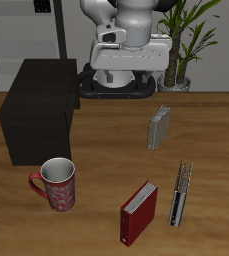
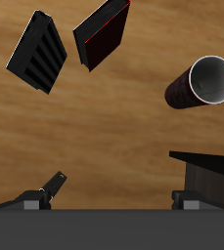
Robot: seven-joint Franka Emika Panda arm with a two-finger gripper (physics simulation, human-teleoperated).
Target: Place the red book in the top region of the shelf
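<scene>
The red book stands upright near the table's front edge, dark red with a white page edge; the wrist view also shows this red book, far from the fingers. The shelf is a large dark boxy cabinet with a flat top, and only a corner of the shelf shows in the wrist view. My gripper hangs high at the back of the table, well away from both. Seen from the wrist, the gripper is open with nothing between its fingers.
A red patterned mug stands in front of the shelf, and the mug shows its open mouth to the wrist camera. A thin black book stands beside the red book. A grey book stands farther back. A potted plant is behind the table.
</scene>
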